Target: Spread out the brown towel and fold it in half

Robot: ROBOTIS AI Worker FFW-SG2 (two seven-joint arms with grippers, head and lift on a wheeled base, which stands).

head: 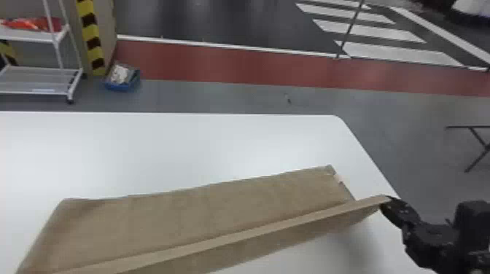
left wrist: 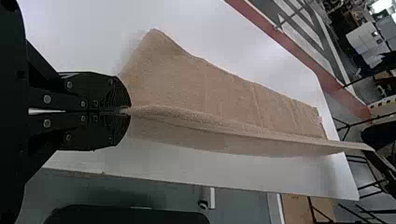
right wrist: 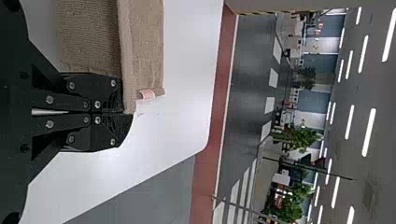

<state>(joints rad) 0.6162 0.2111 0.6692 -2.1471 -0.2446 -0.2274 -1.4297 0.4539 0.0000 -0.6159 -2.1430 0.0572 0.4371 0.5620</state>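
Brown towel (head: 204, 207) pinched at one end, your right hand (head: 385, 200) angles inward above the tabletop (head: 175, 149), while your left hand (left wrist: 128, 111) pinches the raised edge's other end.

The left tool (left wrist: 126, 111) is black with round silver screws (left wrist: 46, 99).

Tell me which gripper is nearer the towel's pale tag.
Right. The right gripper holds the towel by its raised edge, close to the tag; the left gripper holds that edge's opposite end.
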